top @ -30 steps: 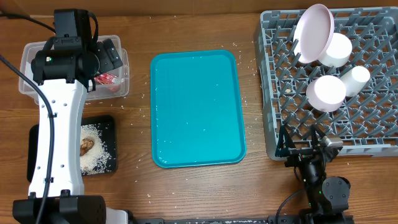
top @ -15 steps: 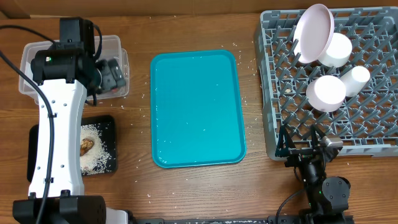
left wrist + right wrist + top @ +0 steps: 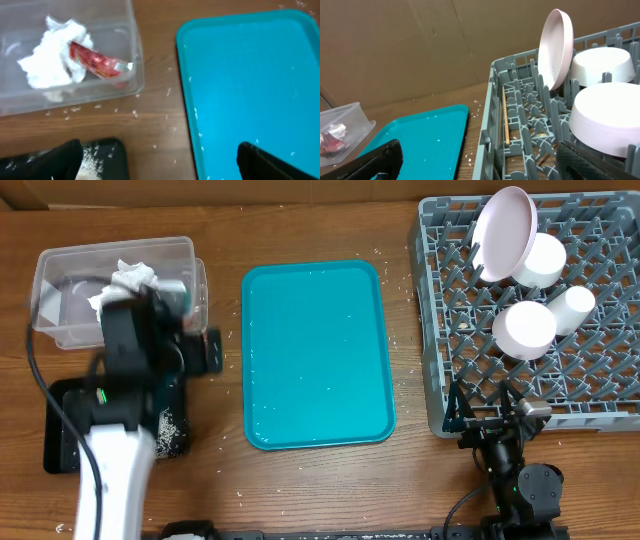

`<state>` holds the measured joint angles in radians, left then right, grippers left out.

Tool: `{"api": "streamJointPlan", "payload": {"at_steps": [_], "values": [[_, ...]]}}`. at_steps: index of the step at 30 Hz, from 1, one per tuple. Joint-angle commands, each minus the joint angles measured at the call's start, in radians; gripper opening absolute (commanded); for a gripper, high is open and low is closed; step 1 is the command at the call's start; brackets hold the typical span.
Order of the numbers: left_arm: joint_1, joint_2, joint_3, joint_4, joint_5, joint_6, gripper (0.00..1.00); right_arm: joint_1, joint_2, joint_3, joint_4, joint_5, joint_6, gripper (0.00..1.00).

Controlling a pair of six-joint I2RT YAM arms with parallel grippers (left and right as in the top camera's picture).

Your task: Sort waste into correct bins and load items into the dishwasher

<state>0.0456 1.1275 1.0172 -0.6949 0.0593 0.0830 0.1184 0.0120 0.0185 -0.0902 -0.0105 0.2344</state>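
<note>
1. Waste is seen binned: napkin (image 3: 52,55) and wrapper (image 3: 97,65) lie in the tub (image 3: 134,45); the teal tray (image 3: 250,75) carries only specks.
2. Left gripper (image 3: 159,147) is held wide apart, empty, near the tub; right gripper (image 3: 477,150) likewise, by the rack (image 3: 495,80).
3. Sorting is judged finished; only a clear retreat is called for.
4. The racked chopstick (image 3: 505,117) is shown by the right wrist alone; overhead, the black tray (image 3: 60,430) is largely hidden.
</note>
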Motion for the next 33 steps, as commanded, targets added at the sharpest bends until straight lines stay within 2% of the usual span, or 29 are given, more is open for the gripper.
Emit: {"api": "streamJointPlan", "payload": {"at_steps": [1, 4, 9, 19, 25, 29, 33], "values": [[-0.006, -0.147, -0.221, 0.104, 0.068, 0.116, 1.00, -0.001, -0.009, -0.010, 0.007, 0.009, -0.006, 1.00], [-0.006, -0.295, -0.436, 0.265, 0.069, 0.116, 1.00, -0.001, -0.009, -0.010, 0.007, 0.009, -0.006, 1.00], [-0.006, -0.452, -0.666, 0.461, 0.069, 0.116, 1.00, -0.001, -0.009, -0.010, 0.007, 0.009, -0.006, 1.00], [-0.007, -0.624, -0.999, 0.863, 0.072, 0.095, 1.00, -0.001, -0.009, -0.010, 0.007, 0.009, -0.006, 1.00], [-0.007, -0.702, -1.012, 0.824, 0.067, 0.096, 1.00, -0.001, -0.009, -0.010, 0.007, 0.009, -0.006, 1.00], [-0.007, -0.795, -1.012, 0.647, 0.036, 0.088, 1.00, -0.001, -0.009, -0.010, 0.007, 0.009, -0.006, 1.00], [-0.007, -0.863, -1.012, 0.621, 0.003, -0.016, 1.00, -0.001, -0.009, -0.010, 0.007, 0.009, -0.007, 1.00]]}}
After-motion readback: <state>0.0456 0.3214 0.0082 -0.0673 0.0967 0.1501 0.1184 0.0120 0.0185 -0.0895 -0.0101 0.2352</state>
